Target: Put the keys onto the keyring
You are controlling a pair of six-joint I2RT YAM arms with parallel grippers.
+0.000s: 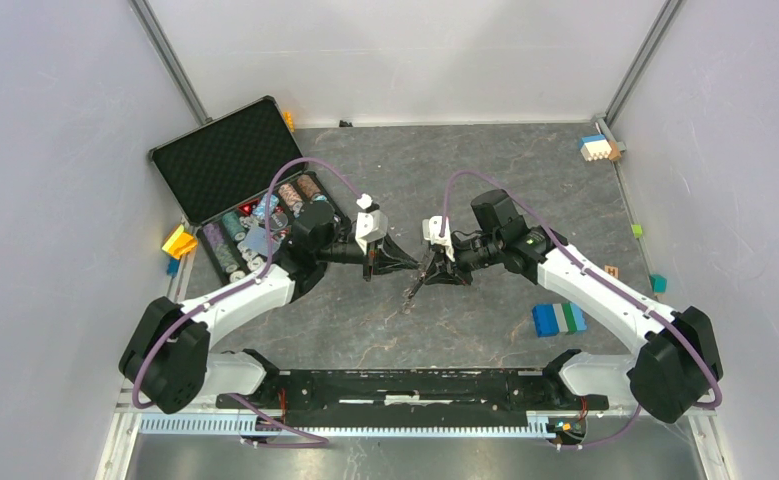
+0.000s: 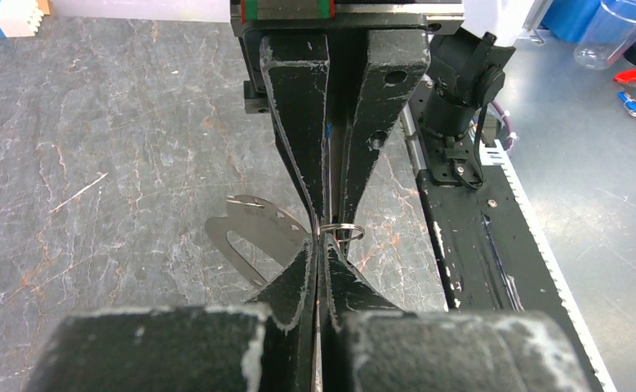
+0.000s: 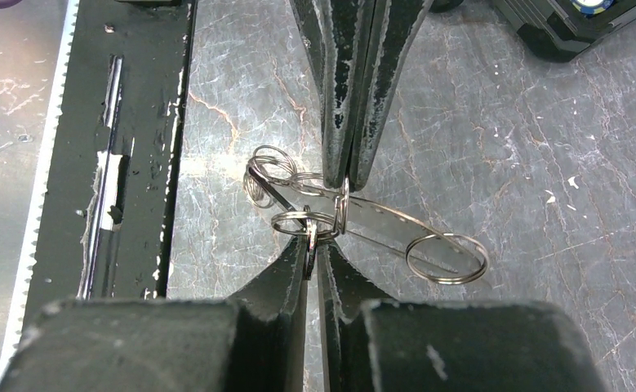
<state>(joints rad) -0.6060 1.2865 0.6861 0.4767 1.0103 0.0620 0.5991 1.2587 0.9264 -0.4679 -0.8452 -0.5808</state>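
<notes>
My two grippers meet tip to tip above the middle of the table. The left gripper [image 1: 410, 265] is shut; the flat grey keyring [image 2: 249, 233] sticks out beside its fingertips [image 2: 302, 260]. The keyring's flat plate also shows in the right wrist view [image 3: 384, 219], running from the left gripper's tips. The right gripper [image 1: 428, 270] is shut on a small silver split ring [image 3: 308, 237] in a cluster of linked rings. A larger ring [image 3: 446, 257] hangs off the plate. A small dark piece dangles below the tips [image 1: 411, 291]. I cannot make out the black-headed key.
An open black case [image 1: 227, 160] with poker chips stands at the back left, yellow blocks [image 1: 178, 240] beside it. Blue-green blocks [image 1: 558, 318] lie at the right, white-blue blocks [image 1: 597, 148] at the back right. The black base rail [image 1: 405, 385] runs along the near edge.
</notes>
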